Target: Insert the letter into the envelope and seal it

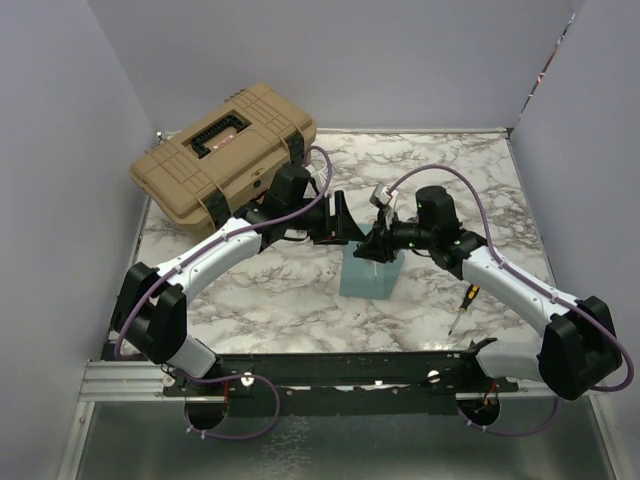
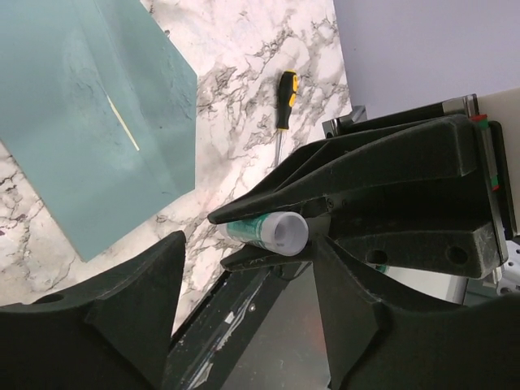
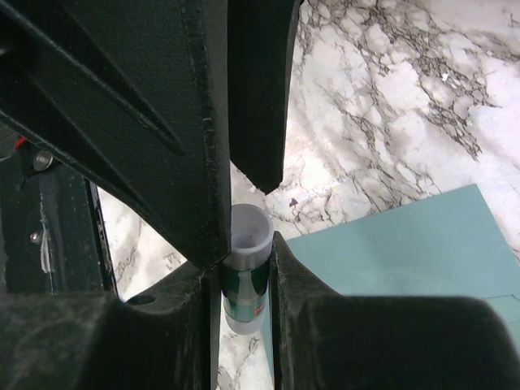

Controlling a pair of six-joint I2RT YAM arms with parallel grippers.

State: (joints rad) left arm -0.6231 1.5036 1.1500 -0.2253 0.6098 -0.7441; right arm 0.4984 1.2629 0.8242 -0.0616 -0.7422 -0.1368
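The teal envelope (image 1: 370, 272) lies flat on the marble table in front of both grippers; it also shows in the left wrist view (image 2: 89, 122) and the right wrist view (image 3: 406, 244). The letter does not show as a sheet; only a thin cream sliver (image 2: 123, 123) shows at a seam of the envelope. My right gripper (image 1: 381, 243) is shut on a green and white glue stick (image 3: 246, 272), held above the envelope's far edge. The stick also shows in the left wrist view (image 2: 268, 230). My left gripper (image 1: 345, 225) is open and empty, its fingers close beside the stick's white end.
A tan toolbox (image 1: 225, 150) stands at the back left of the table. A yellow and black screwdriver (image 1: 462, 307) lies to the right of the envelope and shows in the left wrist view (image 2: 283, 106). Purple walls close the table in on three sides.
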